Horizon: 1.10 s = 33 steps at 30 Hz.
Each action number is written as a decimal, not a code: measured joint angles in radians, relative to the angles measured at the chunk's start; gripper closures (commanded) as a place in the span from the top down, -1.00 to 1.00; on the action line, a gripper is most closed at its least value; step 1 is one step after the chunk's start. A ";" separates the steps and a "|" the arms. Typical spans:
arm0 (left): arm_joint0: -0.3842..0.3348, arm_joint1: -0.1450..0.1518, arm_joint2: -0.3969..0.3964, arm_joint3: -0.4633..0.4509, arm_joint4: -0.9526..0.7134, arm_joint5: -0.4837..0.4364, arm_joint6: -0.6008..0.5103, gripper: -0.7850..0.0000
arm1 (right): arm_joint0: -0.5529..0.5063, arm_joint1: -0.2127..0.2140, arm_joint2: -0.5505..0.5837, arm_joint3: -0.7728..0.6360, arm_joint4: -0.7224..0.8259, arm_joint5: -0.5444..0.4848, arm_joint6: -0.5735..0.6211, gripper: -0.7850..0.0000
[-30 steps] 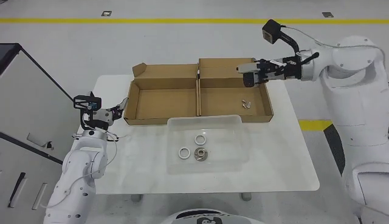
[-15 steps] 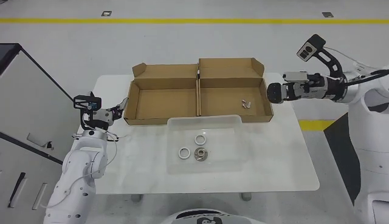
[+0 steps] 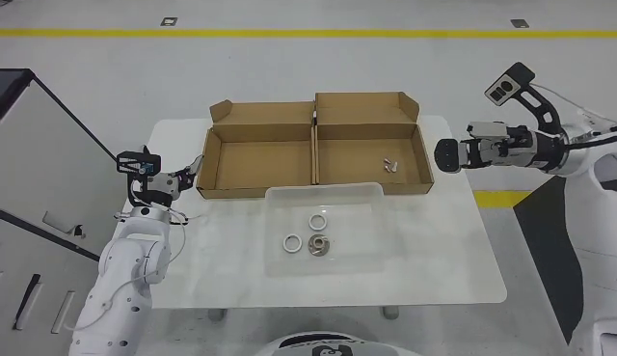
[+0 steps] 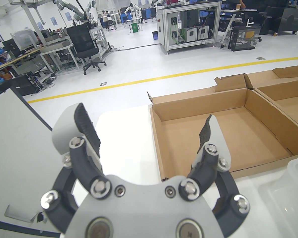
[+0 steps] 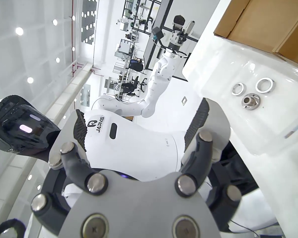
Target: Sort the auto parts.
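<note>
White table [image 3: 434, 250] on pale floor [image 3: 289, 67] with yellow line [image 3: 289, 33]; left tool [image 4: 144, 115] and right tool [image 5: 141, 110] gape wide, empty.

The white table [image 3: 443, 255] holds a left cardboard box [image 3: 260, 166] touching a right cardboard box [image 3: 352, 163], a clear tray [image 3: 362, 255] just beside them
</note>
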 measured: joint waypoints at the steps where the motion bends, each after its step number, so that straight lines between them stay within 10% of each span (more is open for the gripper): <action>1: 0.000 0.000 0.000 0.000 0.000 0.000 0.000 1.00 | 0.000 0.000 0.000 0.000 0.000 0.000 0.000 1.00; 19: 0.010 0.005 -0.013 -0.071 0.044 -0.053 -0.033 1.00 | 0.000 0.000 0.000 0.000 0.000 0.000 0.000 1.00; 33: -0.071 0.026 0.053 -0.411 -0.019 -0.424 -0.583 1.00 | 0.000 0.000 0.000 0.000 0.000 0.000 0.000 1.00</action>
